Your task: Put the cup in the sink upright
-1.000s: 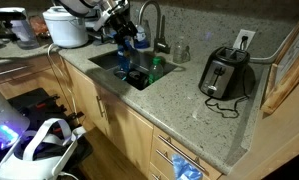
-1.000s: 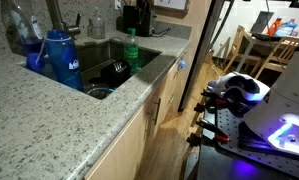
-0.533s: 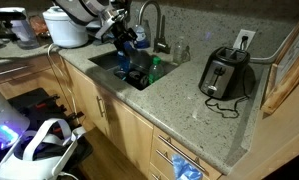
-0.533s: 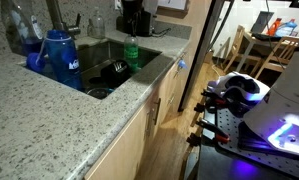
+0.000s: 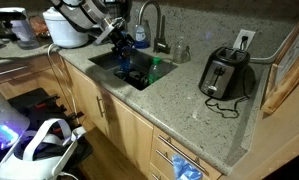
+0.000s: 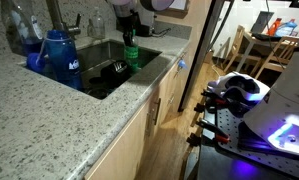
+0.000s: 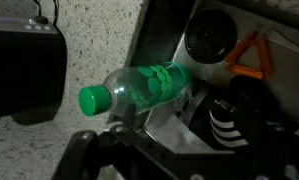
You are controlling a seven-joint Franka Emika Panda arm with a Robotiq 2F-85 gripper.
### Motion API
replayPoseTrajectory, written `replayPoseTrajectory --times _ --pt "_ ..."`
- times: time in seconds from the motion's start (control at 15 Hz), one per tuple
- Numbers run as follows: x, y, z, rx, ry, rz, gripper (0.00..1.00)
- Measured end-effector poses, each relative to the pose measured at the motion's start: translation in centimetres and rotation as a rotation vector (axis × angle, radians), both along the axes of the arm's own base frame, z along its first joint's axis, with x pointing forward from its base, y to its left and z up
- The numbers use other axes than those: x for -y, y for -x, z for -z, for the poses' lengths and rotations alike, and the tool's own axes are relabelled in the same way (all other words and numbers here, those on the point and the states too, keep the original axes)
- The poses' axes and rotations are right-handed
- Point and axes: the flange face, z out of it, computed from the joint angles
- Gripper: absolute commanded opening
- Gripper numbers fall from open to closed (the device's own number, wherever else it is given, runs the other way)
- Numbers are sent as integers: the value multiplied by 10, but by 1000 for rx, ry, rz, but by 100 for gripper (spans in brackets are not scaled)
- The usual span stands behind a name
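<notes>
A dark round cup [image 7: 214, 35] lies in the sink [image 5: 117, 60] beside an orange triangular piece [image 7: 251, 55], seen in the wrist view. In the exterior views the cup is only a dark shape on the sink floor [image 6: 114, 70]. My gripper [image 5: 124, 42] hangs over the sink, beside the green bottle [image 6: 131, 50], and it also shows at the top of an exterior view [image 6: 129, 22]. In the wrist view the gripper [image 7: 159, 165] looks spread and empty, with the green bottle [image 7: 139, 90] just ahead of it.
A blue bottle [image 6: 59, 55] stands on the counter by the faucet [image 5: 149, 20]. A black toaster [image 5: 224, 72] and a white cooker [image 5: 67, 28] flank the sink. A black item with white stripes [image 7: 224, 120] lies in the sink. A small glass [image 5: 181, 50] stands behind.
The arm has come down lower over the sink. The gripper has come into the top of the exterior view that lacked it.
</notes>
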Motion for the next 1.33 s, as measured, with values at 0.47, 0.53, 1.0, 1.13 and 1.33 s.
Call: replayPoseTrajectory --times 0.47,0.53,1.0,1.13,1.33 --pt "6 0 8 -33 -24 -4 100" --pt "7 0 11 -41 -19 1 100" --pt "-31 -35 28 -71 50 -22 100" --pt "-47 -47 32 -74 76 -34 100" --pt "-62 -57 44 -85 105 -51 100"
